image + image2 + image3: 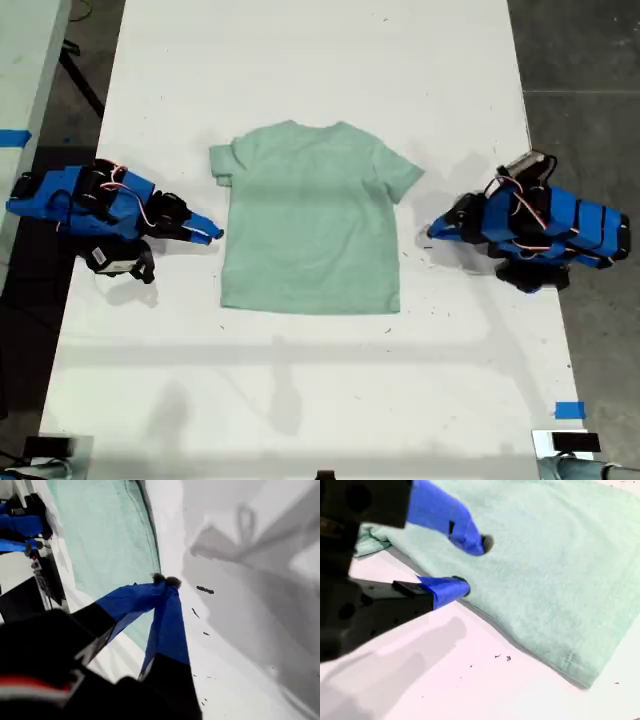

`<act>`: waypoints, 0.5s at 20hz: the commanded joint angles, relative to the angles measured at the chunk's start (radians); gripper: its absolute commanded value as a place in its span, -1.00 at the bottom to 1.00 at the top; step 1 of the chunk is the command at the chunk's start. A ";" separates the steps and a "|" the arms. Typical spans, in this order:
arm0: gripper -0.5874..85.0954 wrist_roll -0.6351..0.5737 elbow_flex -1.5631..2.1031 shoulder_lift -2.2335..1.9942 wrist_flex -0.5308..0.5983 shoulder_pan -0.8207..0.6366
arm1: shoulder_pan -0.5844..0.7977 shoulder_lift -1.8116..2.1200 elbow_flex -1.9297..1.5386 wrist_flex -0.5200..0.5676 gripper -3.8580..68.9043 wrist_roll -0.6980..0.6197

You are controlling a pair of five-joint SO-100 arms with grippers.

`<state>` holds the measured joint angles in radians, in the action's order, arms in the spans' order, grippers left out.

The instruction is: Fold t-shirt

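**Exterior view.**
- T-shirt (310,220): pale mint, lying flat and unfolded mid-worktop (300,60), neck toward the far end. The sleeve on the exterior view's left is bunched inward; the other is spread.
- My second claw (210,233): at the exterior view's left, low, tip just beside the shirt's side edge.
- My first claw (432,231): at the exterior view's right, a little apart from the opposite edge.

**First wrist view.**
- My first claw (166,581): tips pressed together, gripping nothing, over bare worktop (240,645) beside the t-shirt (110,535).

**Second wrist view.**
- My second claw (474,566): jaws parted, empty, straddling the t-shirt (545,565) edge. One tip is over cloth, the other at the border.

**Risks, judged.**
- No fold appears to have begun.
- The first claw must open before any pinch, or it will only shove cloth.
- The second claw may catch a single layer or skid the shirt sideways.
- The bunched sleeve could be trapped in the fold.
- An uneven lift from the two sides would skew the crease.
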<state>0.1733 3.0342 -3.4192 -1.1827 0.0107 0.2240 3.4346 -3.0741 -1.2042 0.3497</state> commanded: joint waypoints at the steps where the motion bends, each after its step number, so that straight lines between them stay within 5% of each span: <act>1: -0.99 -0.012 -0.071 -0.003 -0.005 -0.055 | 0.023 -0.005 0.094 0.081 -0.92 -0.089; 5: -0.99 -0.080 -0.236 0.054 -0.103 -0.178 | 0.089 -0.175 0.291 0.094 -0.92 -0.229; 10: -0.99 -0.216 -0.534 0.459 -0.072 -0.308 | 0.206 -0.747 0.761 0.072 -0.92 -0.456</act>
<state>0.0031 2.6415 -3.1017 -1.2824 -0.2470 0.3866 2.8655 -2.5265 -1.1382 -0.0261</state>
